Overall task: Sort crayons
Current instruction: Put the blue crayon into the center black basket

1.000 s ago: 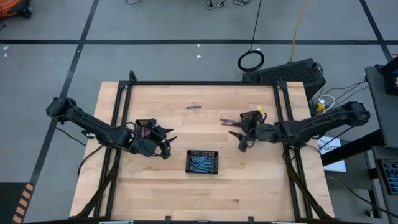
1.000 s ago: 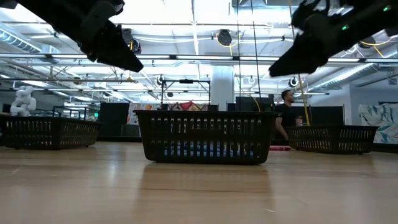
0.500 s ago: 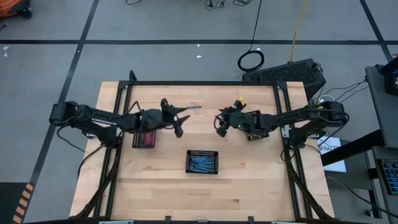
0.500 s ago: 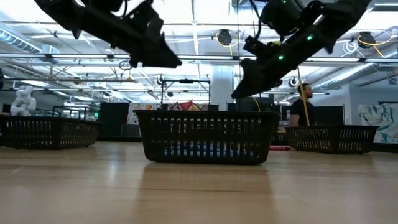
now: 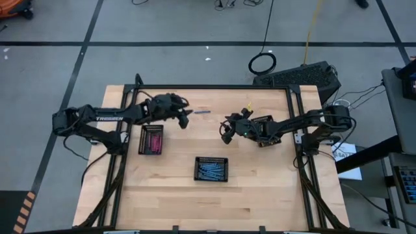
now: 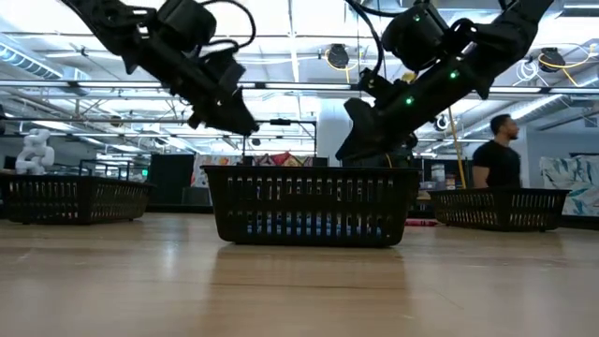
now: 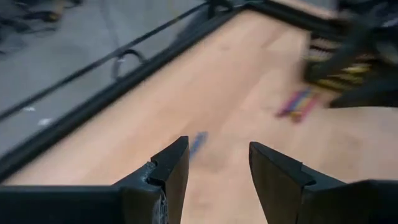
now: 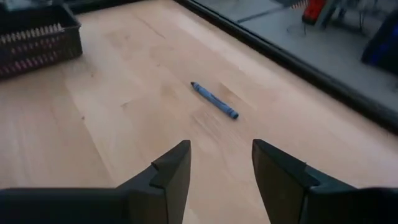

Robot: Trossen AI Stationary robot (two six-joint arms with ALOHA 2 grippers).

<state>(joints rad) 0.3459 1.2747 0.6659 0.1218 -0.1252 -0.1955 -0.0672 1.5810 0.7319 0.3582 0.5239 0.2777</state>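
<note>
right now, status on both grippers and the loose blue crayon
Left gripper open, beside the blue crayon at the table's far edge. Right gripper open, mid-table, empty. Crayon lies flat on bare wood, nothing in the way.

A lone blue crayon (image 8: 214, 100) lies flat on the bare desk (image 5: 247, 188); blue crayons (image 5: 212, 170) and pink crayons (image 5: 152, 139) fill separate trays

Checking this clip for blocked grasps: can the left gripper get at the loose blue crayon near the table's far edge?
Probably yes. The left gripper is open and hangs just beside the blue crayon, with only bare table between them; the right gripper sits clear.
</note>
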